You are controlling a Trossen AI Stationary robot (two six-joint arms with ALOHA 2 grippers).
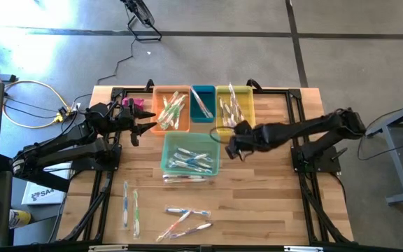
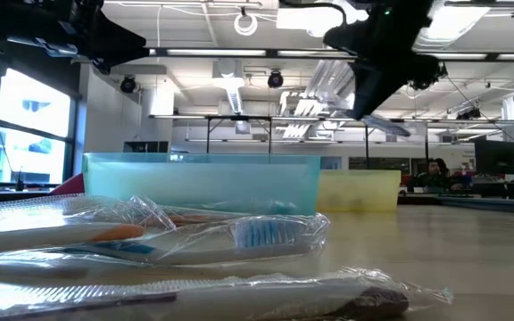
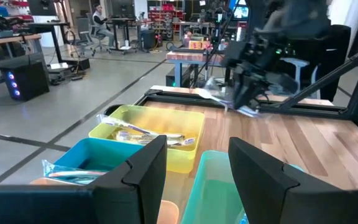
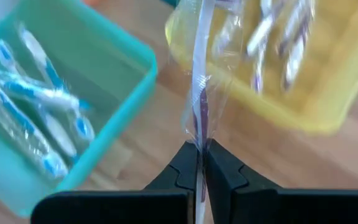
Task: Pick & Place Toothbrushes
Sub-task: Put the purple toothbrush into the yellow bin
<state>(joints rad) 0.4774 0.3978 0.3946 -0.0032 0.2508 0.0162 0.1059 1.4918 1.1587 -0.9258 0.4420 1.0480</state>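
Toothbrushes, thin pale plastic ones in clear wrappers, are being sorted by accent colour into rectangular plastic bins on a wooden counter (image 1: 271, 210). The right gripper (image 4: 200, 163) is pinching one wrapped, purple-accented toothbrush (image 4: 199, 93) around the middle of its handle, jaws clenched on it, and holding it in the air between the teal bin (image 1: 189, 155) and the yellow bin (image 1: 234, 106). The yellow bin is already holding brushes with similar dark accents, so it is probably the destination; gripping the middle lets the brush lie lengthwise and drop in along the bin's long side.

The left gripper (image 3: 194, 174) is waiting with jaws released near the counter's far left corner, beside the orange bin (image 1: 171, 110). The narrow blue bin (image 1: 202, 103) is sitting between the orange and yellow ones, all three touching or nearly so, leaving no room to come in from the side; approach from above looks open. The teal bin is holding blue-accented brushes. Several more toothbrushes (image 1: 185, 220) are lying loose on the near part of the counter, well apart from the bins, with bare wood around them for a clear descent.
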